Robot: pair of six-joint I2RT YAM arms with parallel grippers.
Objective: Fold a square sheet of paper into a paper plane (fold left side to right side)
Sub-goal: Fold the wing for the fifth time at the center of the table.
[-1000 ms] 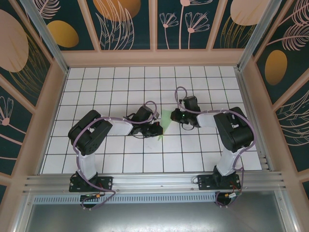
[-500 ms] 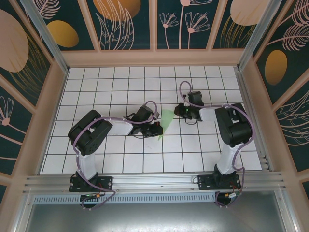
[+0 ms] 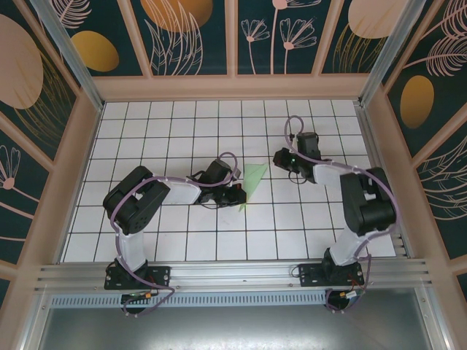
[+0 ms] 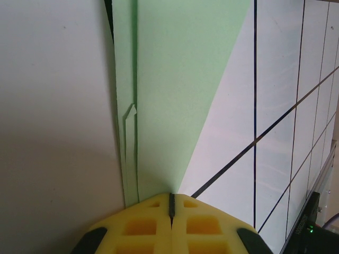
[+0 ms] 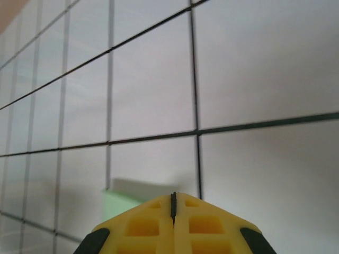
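**Paper plane flat, both jaws clenched**

We find the paper plane [image 3: 253, 179] lying flat on the tiled table [image 3: 168, 124], between the arms. The left gripper [image 3: 239, 195], clenched, meets its edge. The right gripper [image 3: 280, 158], clenched on nothing, has withdrawn rightward since a second ago, now clear of the paper.

White tiled tabletop [image 3: 168, 124] with thin dark grid lines, boxed by a beige frame [image 3: 233, 87]. Walls [image 3: 255, 51] are dark teal panels with orange ovals and pale plant outlines. Aluminium rail [image 3: 233, 273] along near edge, perforated strip [image 3: 233, 300] just below it.
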